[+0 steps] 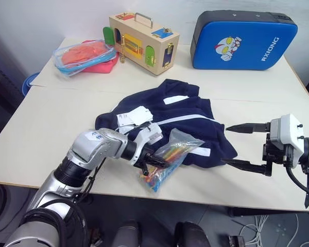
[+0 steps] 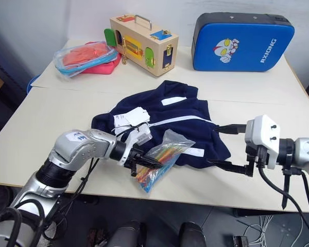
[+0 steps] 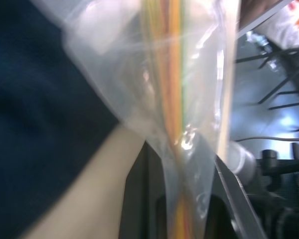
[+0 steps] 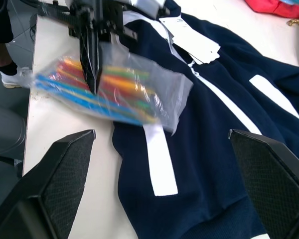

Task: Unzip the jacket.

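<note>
Near edge of the counter (image 1: 36, 134): the left tool (image 1: 155, 159) is pinched shut on a clear plastic bag of coloured sticks (image 1: 167, 157), which lies half on the near side of the jacket (image 1: 195, 123) and half on bare counter. At about 3 o'clock from the bag, the right tool (image 1: 242, 145) hovers just off the jacket's edge, its two black fingers spread wide with nothing between them.

Centre: the dark navy jacket lies crumpled and roughly flat, front up. Its white zipper (image 4: 224, 97) runs diagonally across the fabric, with white paper tags (image 1: 134, 117) bunched at the collar end, at about 10 o'clock from the bag.

Handling, as a judgement: the fabric is soft and light and will likely drag and bunch if only the slider is pulled. One tool should pin the cloth near the collar while the other takes the zipper pull, which cannot be made out here.

Far side: a clear container of red cloth (image 1: 85, 54), a wooden latch box (image 1: 144, 43) and a blue padded case (image 1: 244, 41).
</note>
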